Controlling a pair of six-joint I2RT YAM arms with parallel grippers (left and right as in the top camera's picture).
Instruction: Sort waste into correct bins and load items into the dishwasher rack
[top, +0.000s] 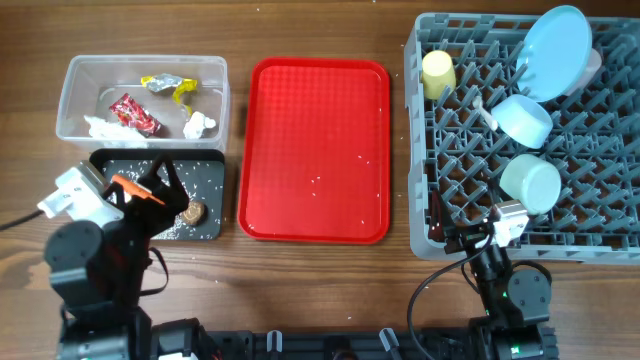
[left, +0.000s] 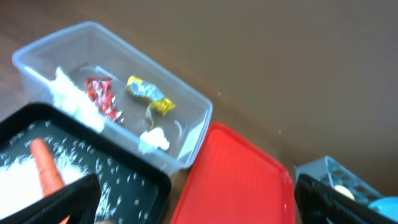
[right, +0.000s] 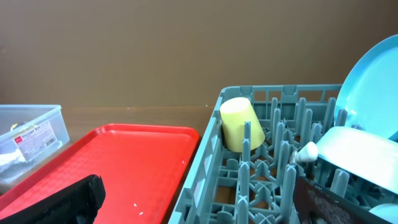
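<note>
The clear tub (top: 68, 100) holds a red wrapper (top: 133, 113), a silver-yellow wrapper (top: 170, 86) and white tissue (top: 200, 125). In the black tray (top: 208, 180) lie the carrot (top: 133, 186), scattered rice and a brown lump (top: 195, 211). My left gripper (top: 152, 188) hovers open and empty over this tray, one finger (left: 68, 199) beside the carrot (left: 46, 165). The grey rack (top: 420, 140) carries a yellow cup (top: 438, 73), blue plate (top: 553, 52), light blue bowl (top: 523, 118), mint bowl (top: 530, 183) and white spoon (top: 484, 110). My right gripper (top: 462, 232) is open and empty at the rack's front left corner.
A flat red tray (top: 315, 150) with a few rice grains lies between the bins and the rack. Bare wooden table runs along the front, where both arm bases stand. In the right wrist view the red tray (right: 124, 162) is left of the rack wall (right: 205, 162).
</note>
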